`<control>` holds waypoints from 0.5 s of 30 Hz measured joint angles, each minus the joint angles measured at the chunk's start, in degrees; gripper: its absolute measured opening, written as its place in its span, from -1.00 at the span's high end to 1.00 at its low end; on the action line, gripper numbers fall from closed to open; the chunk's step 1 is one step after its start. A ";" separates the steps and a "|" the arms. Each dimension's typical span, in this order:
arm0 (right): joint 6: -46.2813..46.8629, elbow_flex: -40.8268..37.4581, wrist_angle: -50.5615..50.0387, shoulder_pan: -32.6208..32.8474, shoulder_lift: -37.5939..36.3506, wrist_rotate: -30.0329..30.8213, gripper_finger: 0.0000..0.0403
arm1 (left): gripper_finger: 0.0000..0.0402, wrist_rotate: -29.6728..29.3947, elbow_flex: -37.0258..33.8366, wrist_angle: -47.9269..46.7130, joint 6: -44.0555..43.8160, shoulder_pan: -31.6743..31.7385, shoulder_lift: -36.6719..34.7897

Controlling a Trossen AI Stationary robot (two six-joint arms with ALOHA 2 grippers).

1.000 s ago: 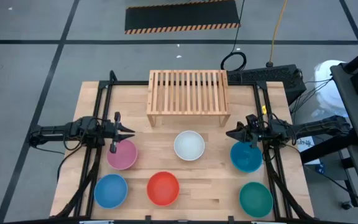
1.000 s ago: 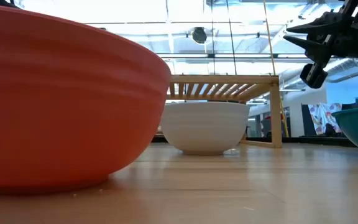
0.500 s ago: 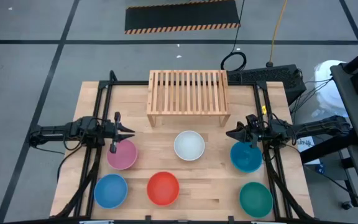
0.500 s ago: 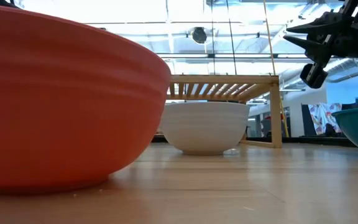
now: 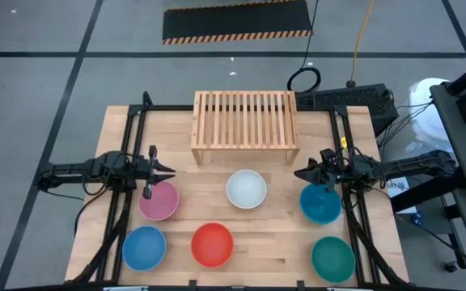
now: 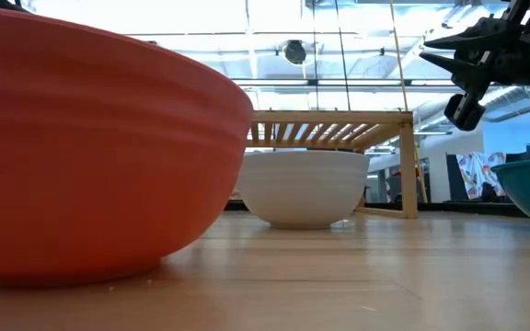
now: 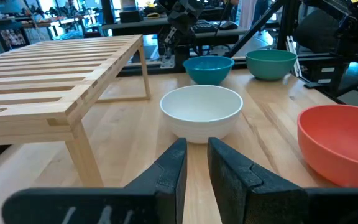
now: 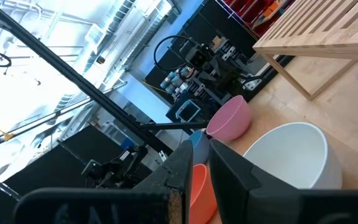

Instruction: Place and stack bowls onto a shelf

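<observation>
Nearest the table's front edge sit three bowls in a row: the blue bowl on the left, the red bowl in the middle and the green bowl on the right. The second row holds the pink bowl, the white bowl and the teal-blue bowl.

The left gripper hangs just above the far rim of the pink bowl, pointing toward the table's middle. In its wrist view its fingers stand a narrow slit apart with nothing between them. The right gripper hangs over the far-left rim of the teal-blue bowl, facing inward. Its fingers look nearly together, though the steep angle makes that hard to judge, and they hold nothing.

Beyond the white bowl stands the shelf, a slatted wooden rack on short legs, with no bowl on it. All six bowls rest upright on the table, each apart from its neighbours.
</observation>
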 joint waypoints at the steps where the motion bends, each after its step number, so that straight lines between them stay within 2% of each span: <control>1: 0.00 -0.02 0.00 0.00 0.00 0.01 0.78 | 0.64 0.00 -0.01 0.00 0.00 0.00 0.01; 13: -0.09 -0.01 -0.15 0.00 -0.01 0.03 0.78 | 0.64 0.00 0.01 0.00 0.00 0.01 0.02; 15: -5.45 -0.02 -0.13 0.01 0.00 1.83 0.78 | 0.64 0.00 -0.01 0.00 0.00 0.01 0.02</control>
